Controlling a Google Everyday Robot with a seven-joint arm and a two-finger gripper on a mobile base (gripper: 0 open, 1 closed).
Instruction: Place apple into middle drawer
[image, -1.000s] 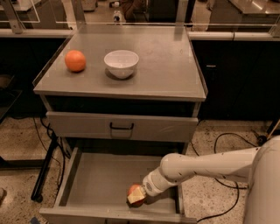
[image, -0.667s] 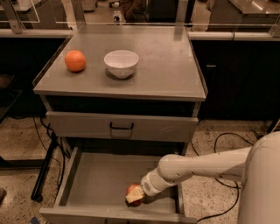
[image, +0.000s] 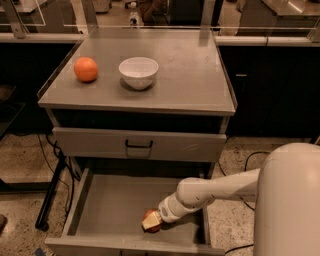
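The red apple (image: 152, 221) with a yellowish patch lies low in the open middle drawer (image: 110, 205), near its front right. My gripper (image: 152, 220) reaches down into the drawer from the right on a white arm and is closed around the apple. The apple sits at or just above the drawer's grey floor; I cannot tell whether it touches. The fingers partly cover the apple.
An orange fruit (image: 86, 69) and a white bowl (image: 138, 72) stand on the cabinet top (image: 190, 75). A shut drawer front with a black handle (image: 138, 145) is above the open drawer. Black cables run on the speckled floor at left and right.
The arm has shifted slightly left and down with the apple, deeper toward the drawer's back. The orange and bowl have not moved.
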